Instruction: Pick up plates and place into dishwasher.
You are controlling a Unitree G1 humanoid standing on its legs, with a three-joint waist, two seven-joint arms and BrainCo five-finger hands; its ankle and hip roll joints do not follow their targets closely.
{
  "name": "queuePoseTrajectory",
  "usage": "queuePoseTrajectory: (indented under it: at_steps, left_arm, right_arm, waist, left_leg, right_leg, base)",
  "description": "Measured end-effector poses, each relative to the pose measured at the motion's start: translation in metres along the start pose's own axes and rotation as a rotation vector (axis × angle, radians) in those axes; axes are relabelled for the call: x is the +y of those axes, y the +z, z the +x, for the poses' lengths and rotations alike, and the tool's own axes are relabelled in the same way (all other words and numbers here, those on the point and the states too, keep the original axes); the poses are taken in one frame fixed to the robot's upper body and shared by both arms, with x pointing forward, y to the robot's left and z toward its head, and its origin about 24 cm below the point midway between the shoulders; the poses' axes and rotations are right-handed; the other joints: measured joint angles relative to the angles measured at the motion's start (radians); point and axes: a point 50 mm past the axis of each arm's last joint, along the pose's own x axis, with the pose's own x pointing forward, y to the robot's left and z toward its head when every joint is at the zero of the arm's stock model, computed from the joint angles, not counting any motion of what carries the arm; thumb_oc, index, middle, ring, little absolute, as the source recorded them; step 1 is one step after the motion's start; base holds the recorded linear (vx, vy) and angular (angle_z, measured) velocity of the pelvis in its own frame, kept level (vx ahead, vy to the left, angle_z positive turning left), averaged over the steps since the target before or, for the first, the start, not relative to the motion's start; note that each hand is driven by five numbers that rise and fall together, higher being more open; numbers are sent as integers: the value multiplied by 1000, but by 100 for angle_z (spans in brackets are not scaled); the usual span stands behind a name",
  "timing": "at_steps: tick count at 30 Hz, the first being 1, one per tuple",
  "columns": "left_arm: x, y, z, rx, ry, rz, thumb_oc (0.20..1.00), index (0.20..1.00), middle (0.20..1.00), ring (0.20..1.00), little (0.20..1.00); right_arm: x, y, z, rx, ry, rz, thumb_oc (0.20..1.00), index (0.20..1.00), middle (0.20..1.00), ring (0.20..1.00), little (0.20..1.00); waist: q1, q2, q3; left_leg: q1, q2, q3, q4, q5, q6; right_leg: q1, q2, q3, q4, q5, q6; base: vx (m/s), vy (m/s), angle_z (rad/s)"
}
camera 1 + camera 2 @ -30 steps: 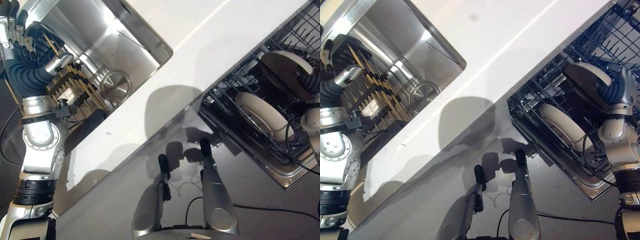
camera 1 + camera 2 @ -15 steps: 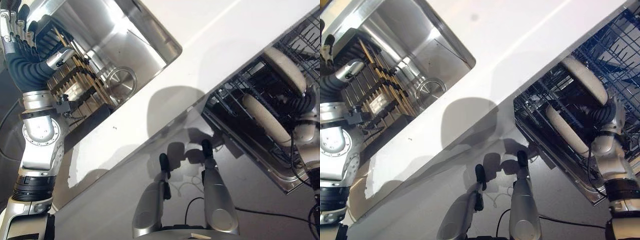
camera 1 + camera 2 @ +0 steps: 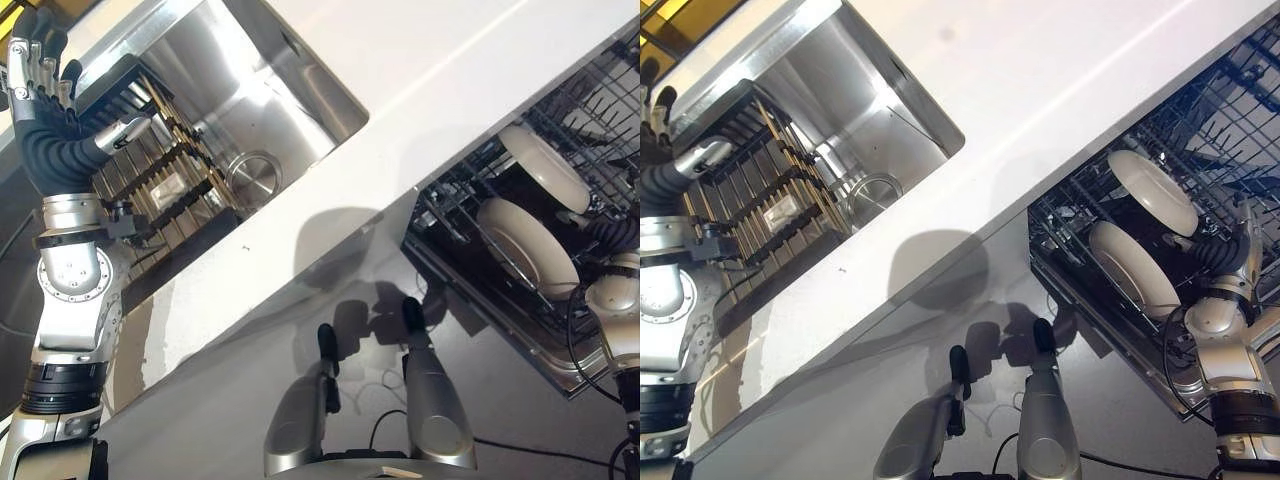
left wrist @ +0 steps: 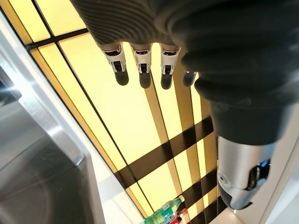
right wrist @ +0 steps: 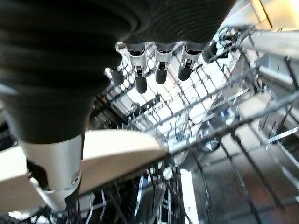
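sink (image 3: 250, 90) left with rack (image 3: 150, 170) inside; two plates (image 3: 527, 245) in dishwasher rack (image 3: 1200, 160) right.

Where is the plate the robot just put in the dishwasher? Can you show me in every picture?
Left eye view: the cream round plate stands on edge in the dark wire dishwasher rack, right side, behind a second cream plate.
Right eye view: same plate, right side, by the right hand.
Left wrist view: not in it.
Right wrist view: a cream plate edge, which one I cannot tell.
Shared landmark: the rack.
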Motion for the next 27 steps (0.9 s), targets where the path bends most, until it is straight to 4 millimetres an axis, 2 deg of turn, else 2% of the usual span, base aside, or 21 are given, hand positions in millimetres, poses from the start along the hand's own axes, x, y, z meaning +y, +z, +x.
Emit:
queuePoseTrajectory:
  at_steps: [4,8,17,22,27]
  left_arm:
    - [1,-1,-2,7,-12,6,1000,1000,1000,1000,1000]
    - [3,-3,-6,20,-21,10,1000,1000,1000,1000,1000]
    - [5,-19,-33,116,41,-31,1000,1000,1000,1000,1000]
    - [2,-24,-41,144,67,-62,1000,1000,1000,1000,1000]
    - [3,-25,-44,148,74,-62,1000,1000,1000,1000,1000]
  right_arm:
    - [0,7,-4,-22,-8,46,1000,1000,1000,1000,1000]
    - [1,10,-7,-30,-13,74,1000,1000,1000,1000,1000]
    - [-15,4,-16,-17,-53,96,1000,1000,1000,1000,1000]
    - [-15,-3,-20,18,-50,125,1000,1000,1000,1000,1000]
    - [-16,-5,-22,36,-88,175,1000,1000,1000,1000,1000]
  waist:
    - [-3,-27,-16]
    - [-9,-29,-24]
    - [-31,20,-78]
    - [-61,65,-105]
    - [-80,88,-104]
  left_leg:
    - [3,-3,2,1,0,1]
    - [25,-8,8,-1,-4,6]
    - [57,-33,43,-14,-13,25]
    - [63,-64,66,-14,-20,45]
    - [69,-89,105,-14,-28,61]
  right_leg:
    - [1,-2,4,0,3,3]
    - [22,-6,10,-8,6,7]
    - [32,-34,42,-5,-4,28]
    - [15,-57,78,11,-18,50]
    - [-11,-82,96,25,-17,66]
  base:
    - [27,85,-2]
    - [29,113,-4]
    - [9,176,-8]
    - [-15,196,-14]
    - [-19,146,-21]
